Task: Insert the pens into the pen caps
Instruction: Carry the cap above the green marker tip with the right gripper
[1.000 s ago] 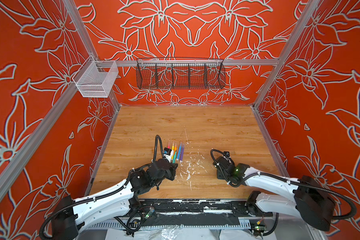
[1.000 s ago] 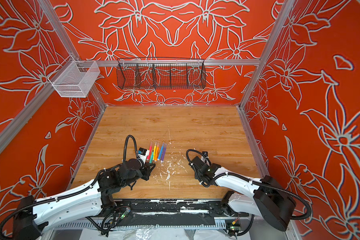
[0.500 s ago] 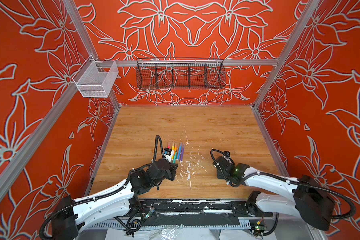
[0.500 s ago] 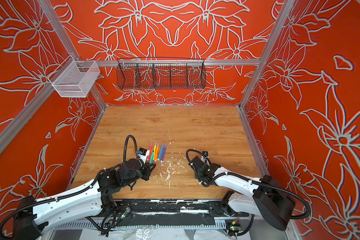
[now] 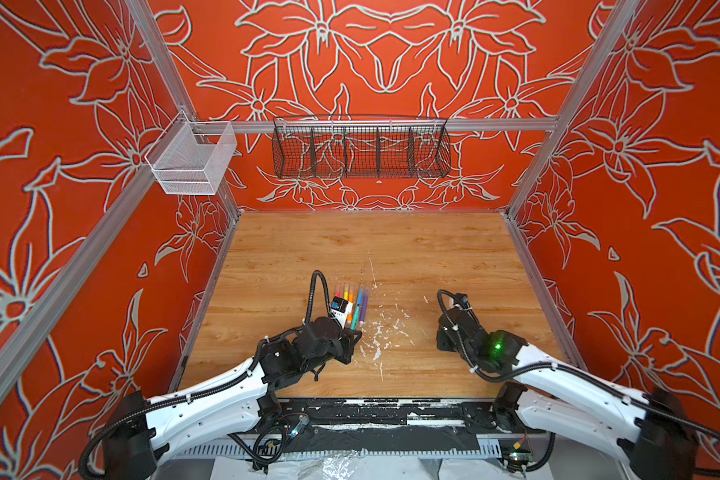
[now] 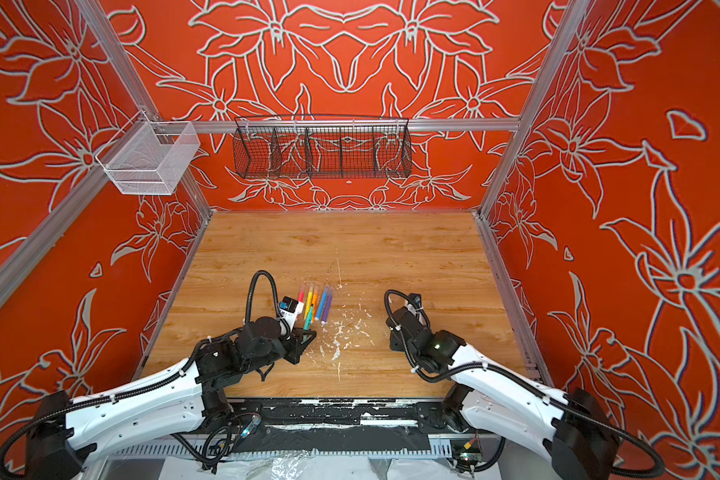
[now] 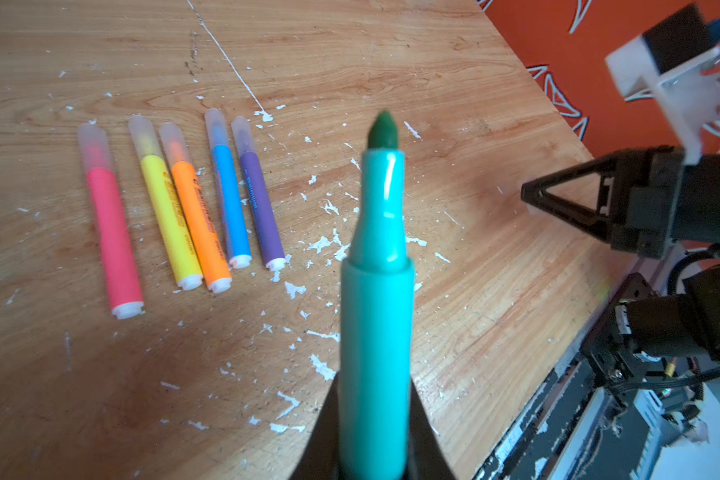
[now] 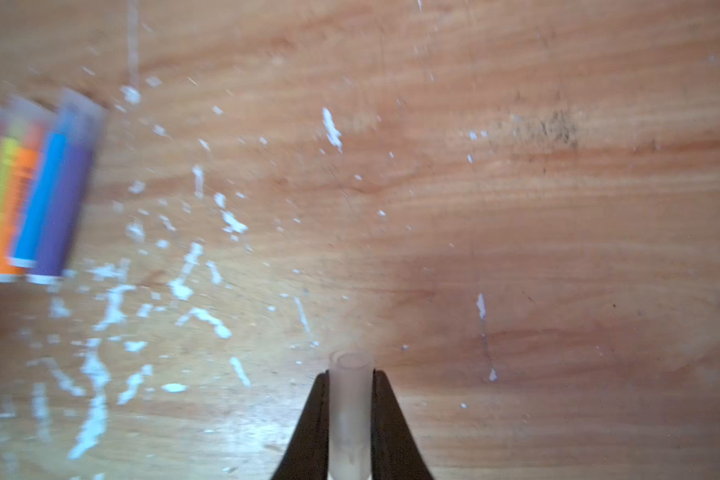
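At right, right hand [image 8: 350,373] newly clamping cap [image 8: 350,415]

A robotics lab booth: aluminium frame [image 5: 495,124], orange floral-print walls [image 5: 661,187], two bench-mounted robot arms [image 5: 208,405].

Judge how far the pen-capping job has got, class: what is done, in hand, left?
Done: five pens, pink to purple, lie capped in a row. In hand: the left gripper grips the uncapped green pen; the right gripper grips a clear cap, apart from the pen. Left: seat that pen in that cap.
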{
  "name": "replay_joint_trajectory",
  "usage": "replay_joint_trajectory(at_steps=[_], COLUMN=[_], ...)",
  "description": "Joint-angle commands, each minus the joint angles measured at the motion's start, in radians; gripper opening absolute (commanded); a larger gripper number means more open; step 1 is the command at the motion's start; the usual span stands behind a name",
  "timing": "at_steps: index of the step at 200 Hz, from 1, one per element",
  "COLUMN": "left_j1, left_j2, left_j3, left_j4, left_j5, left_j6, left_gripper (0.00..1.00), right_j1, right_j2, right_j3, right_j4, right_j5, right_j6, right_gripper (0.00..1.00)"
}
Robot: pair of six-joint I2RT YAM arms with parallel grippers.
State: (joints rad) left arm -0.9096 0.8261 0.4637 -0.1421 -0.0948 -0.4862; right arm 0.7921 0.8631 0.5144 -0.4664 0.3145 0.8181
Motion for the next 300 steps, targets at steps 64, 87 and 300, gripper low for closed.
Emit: replay_joint_trajectory(at_steps=[64,87,300], left_j1=[0.004,0.003,0.001], left_j2=[0.073,0.096,0.081], left_j3=[0.011,0.013,-0.002], left_j4=[0.186,0.225,0.265], left_j5=[0.171,0.199,0.210], left_j6=[-0.010,-0.021,-0.028], left_gripper=[0.00,0.00,0.00], right_j1=[0.159,0.202,0.263], right_j2=[-0.108,-0.065,0.303], right_j3=[0.084,0.083,0.081], right_j4=[0.430,0.575,1.081], right_j5=[-0.002,0.001,-0.053], right_j6=[-0.027,-0.035,-0.007], right_gripper=[0.13,0.12,0.06])
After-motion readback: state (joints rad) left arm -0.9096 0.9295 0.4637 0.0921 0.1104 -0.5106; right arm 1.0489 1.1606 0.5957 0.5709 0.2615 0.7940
